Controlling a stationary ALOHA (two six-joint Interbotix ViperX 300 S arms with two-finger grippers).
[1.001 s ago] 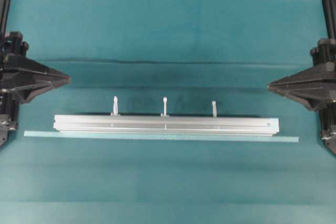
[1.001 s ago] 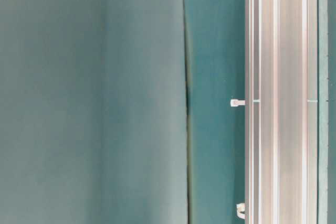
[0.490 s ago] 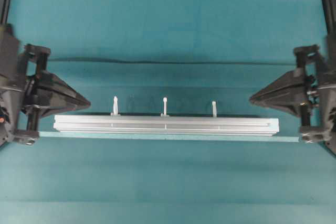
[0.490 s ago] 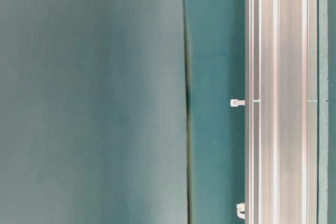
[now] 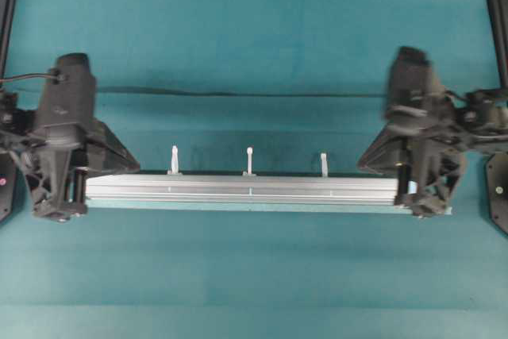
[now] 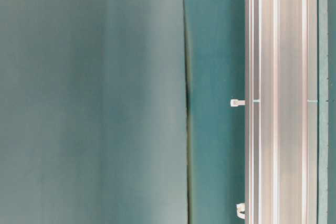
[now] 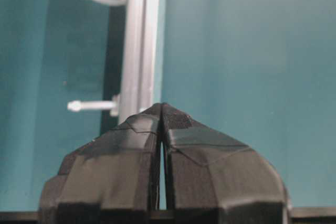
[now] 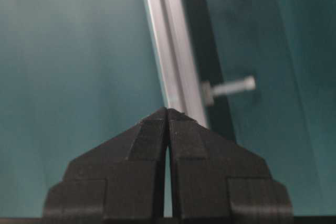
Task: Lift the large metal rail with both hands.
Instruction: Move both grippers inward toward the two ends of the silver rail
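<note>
The large metal rail (image 5: 246, 189) lies flat across the middle of the teal mat (image 5: 254, 37), three white pegs (image 5: 249, 161) standing along its far edge, the thin strip (image 5: 440, 211) peeking out just beside it. It looks stiff, smooth and fairly heavy to me, so I'd take it near both ends, level. My left gripper (image 5: 135, 168) sits at one end, my right gripper (image 5: 361, 166) at the other, both pinched fully together, holding nothing.
</note>
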